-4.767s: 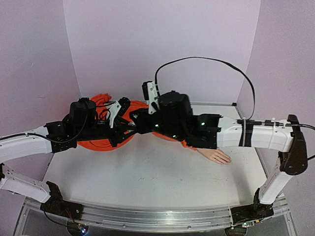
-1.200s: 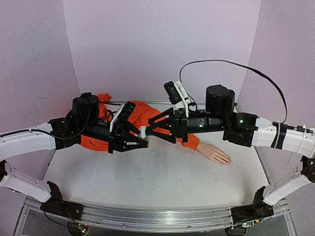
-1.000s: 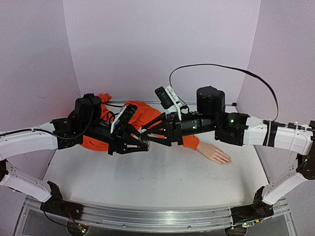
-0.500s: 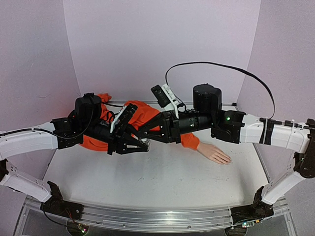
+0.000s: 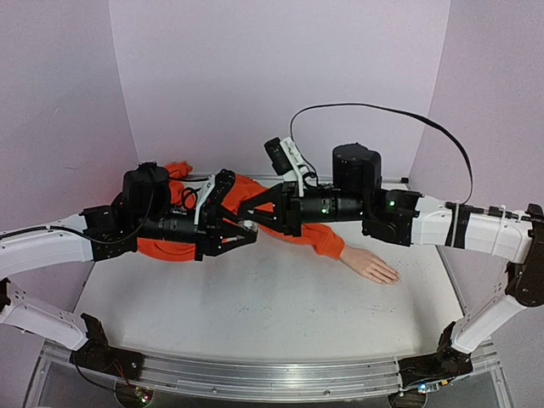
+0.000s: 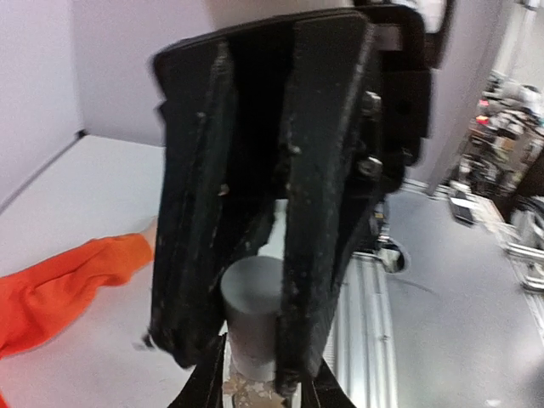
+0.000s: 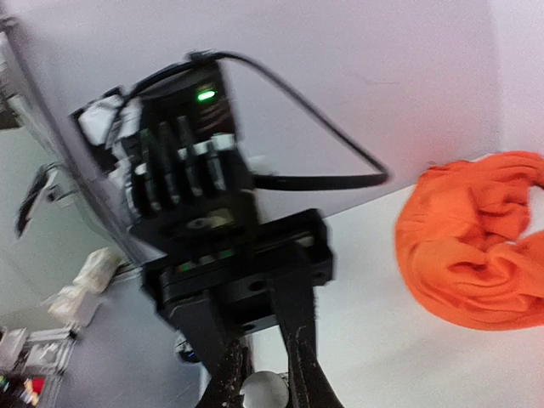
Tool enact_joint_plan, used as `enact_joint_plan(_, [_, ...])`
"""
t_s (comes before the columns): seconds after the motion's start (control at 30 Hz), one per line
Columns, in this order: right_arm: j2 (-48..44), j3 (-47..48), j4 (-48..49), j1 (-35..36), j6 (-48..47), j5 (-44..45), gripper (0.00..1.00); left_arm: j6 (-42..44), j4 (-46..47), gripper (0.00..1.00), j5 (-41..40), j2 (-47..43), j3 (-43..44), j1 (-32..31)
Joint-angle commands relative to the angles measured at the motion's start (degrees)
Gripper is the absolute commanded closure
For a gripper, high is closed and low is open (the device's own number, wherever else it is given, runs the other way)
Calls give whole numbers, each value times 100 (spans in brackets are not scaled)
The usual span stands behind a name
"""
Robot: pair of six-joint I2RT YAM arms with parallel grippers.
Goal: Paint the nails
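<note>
The pale mannequin hand [image 5: 371, 266] lies flat on the table at the right, joined to an orange sleeve [image 5: 327, 240]; its nails are too small to make out. My two grippers meet above the table's middle. My left gripper [image 5: 241, 231] is shut on a small clear bottle [image 6: 251, 393] with gold flecks. My right gripper [image 5: 253, 218] is shut on the bottle's grey cap [image 6: 253, 314], its black fingers [image 6: 319, 212] on either side of it. In the right wrist view a pale round end [image 7: 263, 389] shows between the fingers.
A bunched orange cloth [image 5: 161, 246] lies behind the left arm, also in the right wrist view [image 7: 476, 246]. The sleeve shows in the left wrist view [image 6: 68, 280]. Purple walls enclose three sides. A metal rail [image 5: 255, 378] runs along the near edge.
My right gripper, wide open a second ago, has moved left onto the bottle's cap and shut on it. My left gripper has risen slightly with the bottle.
</note>
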Motion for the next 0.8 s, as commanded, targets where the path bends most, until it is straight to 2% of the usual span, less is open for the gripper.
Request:
enact_joint_plan(0.0, [156,321,-689,804,322,3624,100,86,445,100,-3650,-433,-140,83])
enact_joint_plan(0.03, [392,648,-1234,1239,668,5473,100,109,440,100,-4229,-445,-174,83])
enact_joint_plan(0.07, [733,1075,-1876,1585,1199,6818,100,138,440,100,-4633,-458,-200,83])
enact_joint_plan(0.13, [1355,1875,-2668,2172,1836,7864,100,247,442,100,-4929,-516,-242,83])
enact_joint_plan(0.17, [1516,2062,-2688,2305,1932,8022,100,324,449,100,-4845,-550,-262,83])
enact_joint_plan(0.23, [1552,2089,-2303,2342,1756,7695,100,428,454,100,-4493,-577,-264,79])
enact_joint_plan(0.33, [1109,1621,-1538,2233,1096,7166,100,513,450,100,-3790,-551,-233,76])
enact_joint_plan(0.37, [914,1453,-1425,2086,954,6849,92,526,452,100,-3578,-535,-222,80])
enact_joint_plan(0.43, [436,1156,-1301,1627,716,5622,63,538,452,100,-3034,-493,-187,83])
enact_joint_plan(0.47, [244,979,-1250,1361,583,4993,56,531,439,100,-2773,-460,-159,83])
enact_joint_plan(0.57, [-321,218,-1048,655,-34,3145,36,491,440,100,-1842,-305,-44,73])
enact_joint_plan(0.67, [-733,-339,-727,22,-214,1401,20,393,438,100,-604,-123,71,81])
enact_joint_plan(0.77, [-884,-510,-548,-57,-322,417,16,277,437,100,483,79,195,83])
